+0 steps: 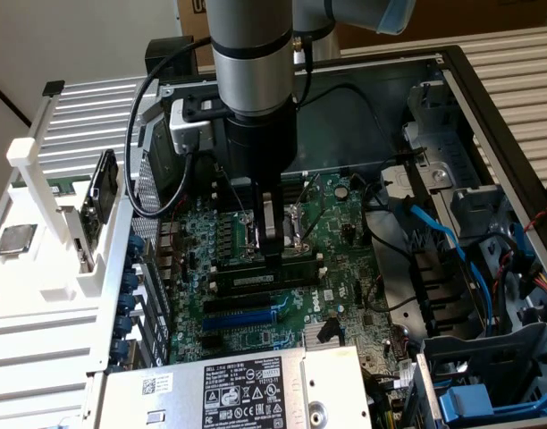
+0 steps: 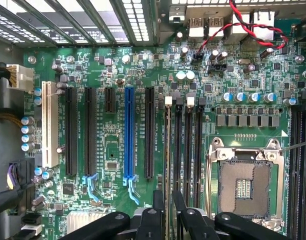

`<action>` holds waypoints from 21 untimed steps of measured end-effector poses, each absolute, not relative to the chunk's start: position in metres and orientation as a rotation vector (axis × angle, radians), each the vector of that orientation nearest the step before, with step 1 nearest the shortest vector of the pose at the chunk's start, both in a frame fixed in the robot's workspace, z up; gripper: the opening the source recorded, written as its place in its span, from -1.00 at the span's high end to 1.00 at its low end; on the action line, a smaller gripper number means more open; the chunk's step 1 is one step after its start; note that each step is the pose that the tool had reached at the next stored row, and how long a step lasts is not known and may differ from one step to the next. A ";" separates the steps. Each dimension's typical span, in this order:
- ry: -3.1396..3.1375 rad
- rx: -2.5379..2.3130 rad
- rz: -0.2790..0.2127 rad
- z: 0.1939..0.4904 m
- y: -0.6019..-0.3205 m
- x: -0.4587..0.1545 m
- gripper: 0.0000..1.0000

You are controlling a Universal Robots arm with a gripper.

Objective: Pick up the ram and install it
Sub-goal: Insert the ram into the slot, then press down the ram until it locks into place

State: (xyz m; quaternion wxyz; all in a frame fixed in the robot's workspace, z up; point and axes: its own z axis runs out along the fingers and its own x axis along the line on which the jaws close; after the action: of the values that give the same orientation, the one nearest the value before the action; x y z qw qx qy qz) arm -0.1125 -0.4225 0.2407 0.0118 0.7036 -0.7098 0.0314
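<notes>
The ram [image 1: 256,280] is a long dark stick with a small white label. It stands on edge in a memory slot on the green motherboard [image 1: 345,259]. In the wrist view the ram [image 2: 167,150] is a thin strip edge-on in the outermost of several long black slots. My gripper [image 1: 272,255] hangs straight down over its middle. The two black fingers [image 2: 157,215] sit on either side of the stick's top edge with a gap on each side, so my gripper [image 2: 168,212] is open.
Empty memory slots [image 2: 188,150] and the open processor socket [image 2: 245,185] lie beside the ram. A silver box with a label [image 1: 229,389] borders the board at the front. Blue cables [image 1: 452,241] and drive cages crowd the exterior view's right. A white rack [image 1: 50,223] stands outside the case.
</notes>
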 end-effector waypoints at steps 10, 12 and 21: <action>-2.213 2.194 0.098 0.241 -0.423 -0.113 0.57; -2.213 2.194 0.098 0.241 -0.423 -0.113 0.57; -2.214 2.194 0.100 0.241 -0.422 -0.113 0.80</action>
State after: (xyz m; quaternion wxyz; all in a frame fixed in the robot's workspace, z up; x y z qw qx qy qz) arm -0.1134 -0.4225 0.2409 0.0115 0.7035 -0.7099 0.0320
